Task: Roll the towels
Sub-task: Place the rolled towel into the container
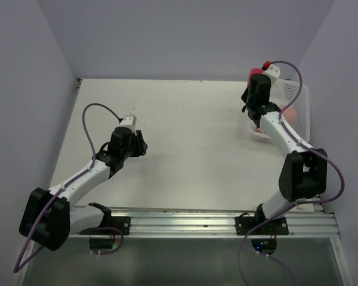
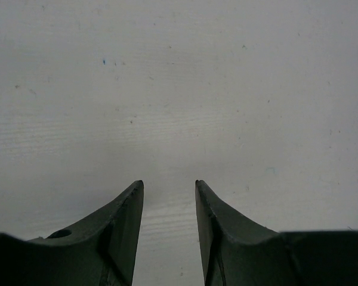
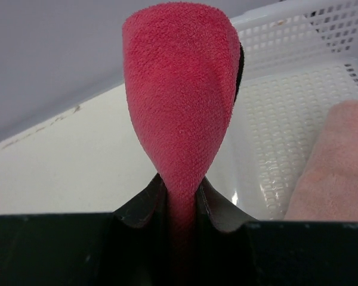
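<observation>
My right gripper (image 3: 180,185) is shut on the red-faced cloth (image 3: 180,95), which stands up from the jaws as a red fold with a dark trim showing on its right edge. In the top view this gripper (image 1: 255,76) is held up at the basket's left side, with a bit of the red cloth (image 1: 256,72) showing. The salmon-pink towel (image 3: 337,173) lies in the white basket (image 3: 286,53); it shows in the top view (image 1: 290,113) too. My left gripper (image 2: 169,186) is open and empty, low over the bare table; in the top view it (image 1: 140,143) is at centre left.
The white perforated basket (image 1: 299,98) stands at the table's far right, against the right wall. Walls close the table at the back and on both sides. A metal rail (image 1: 191,220) runs along the near edge.
</observation>
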`<state>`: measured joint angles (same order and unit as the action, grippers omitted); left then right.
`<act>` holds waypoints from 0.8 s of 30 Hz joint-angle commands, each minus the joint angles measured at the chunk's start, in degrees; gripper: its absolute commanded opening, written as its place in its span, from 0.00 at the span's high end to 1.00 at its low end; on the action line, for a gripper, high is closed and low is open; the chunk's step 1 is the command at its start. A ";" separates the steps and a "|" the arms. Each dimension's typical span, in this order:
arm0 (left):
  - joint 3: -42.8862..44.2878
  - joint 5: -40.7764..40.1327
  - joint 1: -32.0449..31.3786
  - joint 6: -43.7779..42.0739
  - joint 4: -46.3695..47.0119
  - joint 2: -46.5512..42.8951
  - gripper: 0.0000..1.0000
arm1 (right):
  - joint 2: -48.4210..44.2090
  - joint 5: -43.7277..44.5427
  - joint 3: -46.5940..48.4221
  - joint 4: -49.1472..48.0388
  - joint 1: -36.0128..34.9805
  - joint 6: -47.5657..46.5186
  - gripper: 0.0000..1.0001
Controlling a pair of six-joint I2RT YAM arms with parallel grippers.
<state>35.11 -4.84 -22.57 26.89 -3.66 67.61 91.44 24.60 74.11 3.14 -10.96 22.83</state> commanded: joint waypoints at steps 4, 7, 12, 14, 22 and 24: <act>-2.15 1.41 0.42 -2.37 6.56 -6.18 0.56 | 4.88 6.25 -0.10 -9.37 6.12 7.40 1.00; -2.51 1.85 0.42 -2.55 6.65 -5.92 0.56 | 7.26 5.90 -1.07 -11.13 8.06 8.54 1.00; -2.42 3.26 0.42 -2.55 7.09 -3.37 0.56 | 13.14 5.63 -1.77 -12.89 10.34 9.34 1.00; -2.42 3.52 0.42 -2.55 7.44 -2.93 0.56 | 15.33 4.50 -2.12 -13.07 10.70 9.78 1.00; -2.15 4.49 0.42 -2.64 8.14 -0.56 0.56 | 21.23 -3.68 0.86 -5.87 15.88 12.24 1.00; -2.15 4.58 0.42 -2.64 8.32 -0.12 0.56 | 21.94 -4.65 1.30 -3.33 15.97 12.15 1.00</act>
<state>32.91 -1.17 -22.55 25.80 1.02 66.89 112.86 22.70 72.47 -3.18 5.04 33.58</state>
